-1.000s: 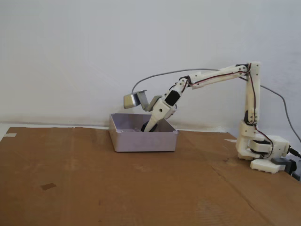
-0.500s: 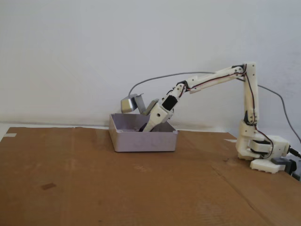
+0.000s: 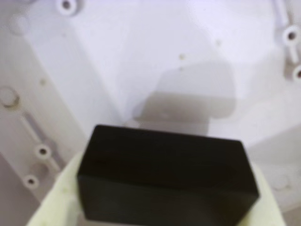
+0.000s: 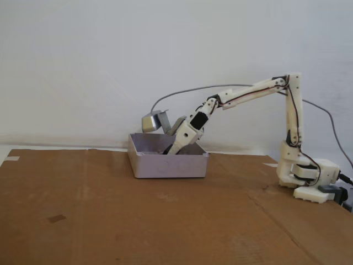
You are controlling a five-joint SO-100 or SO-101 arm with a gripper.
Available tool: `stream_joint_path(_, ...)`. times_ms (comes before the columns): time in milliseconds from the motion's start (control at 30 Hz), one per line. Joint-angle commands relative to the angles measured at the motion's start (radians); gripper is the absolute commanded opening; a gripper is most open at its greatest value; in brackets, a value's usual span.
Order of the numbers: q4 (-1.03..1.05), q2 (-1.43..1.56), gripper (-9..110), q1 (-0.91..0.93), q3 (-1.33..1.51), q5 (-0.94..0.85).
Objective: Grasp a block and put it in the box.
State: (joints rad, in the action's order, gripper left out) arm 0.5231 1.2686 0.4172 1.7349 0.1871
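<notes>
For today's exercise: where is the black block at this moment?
In the wrist view the block fills the lower centre, between the pale claw fingers above the box floor. In the fixed view the claw is dipped inside the box.

**Free room and obstacles around the box**

Fixed view: the claw (image 4: 167, 150) reaches down inside the box (image 4: 165, 164), hemmed by its low walls; the way out is upward through the open top. The camera housing (image 4: 153, 121) and its cable (image 4: 182, 92) hang just above the box's rear rim. The cardboard-covered surface (image 4: 110, 215) left of and in front of the box lies bare. Wrist view: the block (image 3: 164, 176) fills the space between the pale fingers (image 3: 56, 200); the box floor (image 3: 155, 52) beyond shows only small moulded bosses (image 3: 42, 151).
</notes>
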Motion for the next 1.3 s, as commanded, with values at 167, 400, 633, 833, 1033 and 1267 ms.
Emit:
stream_joint_path(167, -0.046, 0.012, 0, -0.012, -0.083, -0.008)
stream_joint_path(400, -0.046, -0.023, 1, -0.012, -0.13, -0.008)
stream_joint_path(633, -0.046, -0.031, 20, -0.023, -0.132, -0.008)
stream_joint_path(833, -0.046, -0.029, 35, -0.028, -0.132, -0.009)
stream_joint_path(1033, -0.046, -0.021, 42, -0.028, -0.132, -0.009)
stream_joint_path(1267, -0.046, -0.017, 43, -0.025, -0.132, -0.064)
